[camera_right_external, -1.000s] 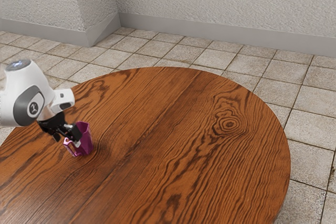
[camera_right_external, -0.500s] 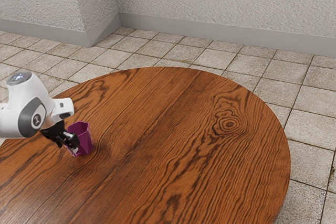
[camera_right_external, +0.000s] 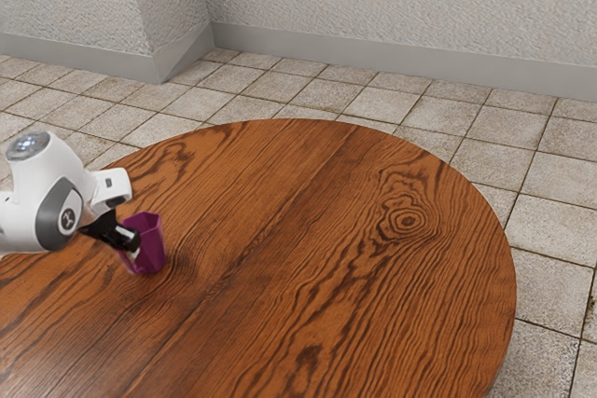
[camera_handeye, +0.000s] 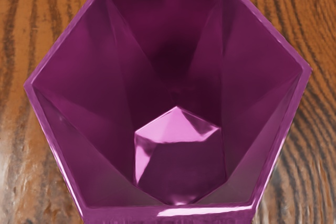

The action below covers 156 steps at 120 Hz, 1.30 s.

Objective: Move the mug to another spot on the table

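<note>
Exterior view: the mug, near the edge of the tabletop, is judged rigid, light and slick, best pinched at its rim wall; whether the claw is clenched cannot be told.

Round wooden table; purple mug upright on it.

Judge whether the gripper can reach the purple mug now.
Probably yes: the gripper sits at the rim of the mug, the wrist view looks straight into its open mouth, and nothing stands between them.
</note>
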### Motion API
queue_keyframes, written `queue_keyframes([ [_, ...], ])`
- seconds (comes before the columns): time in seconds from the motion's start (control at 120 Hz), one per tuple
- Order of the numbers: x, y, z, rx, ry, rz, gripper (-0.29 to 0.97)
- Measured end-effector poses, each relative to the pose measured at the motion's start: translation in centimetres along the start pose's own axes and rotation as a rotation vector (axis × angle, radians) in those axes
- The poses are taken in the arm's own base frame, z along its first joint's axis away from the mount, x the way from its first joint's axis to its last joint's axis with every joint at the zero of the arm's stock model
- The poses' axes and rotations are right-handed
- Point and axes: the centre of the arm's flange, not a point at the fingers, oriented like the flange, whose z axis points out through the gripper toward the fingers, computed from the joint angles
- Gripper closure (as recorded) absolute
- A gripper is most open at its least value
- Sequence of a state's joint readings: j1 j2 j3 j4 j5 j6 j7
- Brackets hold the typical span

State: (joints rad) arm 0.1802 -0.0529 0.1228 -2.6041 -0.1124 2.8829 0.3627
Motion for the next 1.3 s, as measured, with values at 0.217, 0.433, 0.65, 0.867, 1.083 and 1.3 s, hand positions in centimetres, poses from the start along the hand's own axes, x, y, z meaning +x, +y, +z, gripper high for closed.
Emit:
queue_keyframes([
  [0.217,1.0,0.9,-0.8,0.016,0.079,0.002,0.56],
  [0.433,0.8,0.1,-0.6,0.031,0.091,-0.013,0.63],
  [0.65,1.1,-0.4,-0.6,0.049,0.125,-0.023,0.71],
  [0.867,2.2,0.6,-2.2,0.054,0.189,0.002,0.73],
  [1.083,3.8,7.1,-2.6,0.005,0.238,0.118,0.73],
  [1.3,5.0,11.9,0.2,-0.021,0.245,0.198,0.73],
])
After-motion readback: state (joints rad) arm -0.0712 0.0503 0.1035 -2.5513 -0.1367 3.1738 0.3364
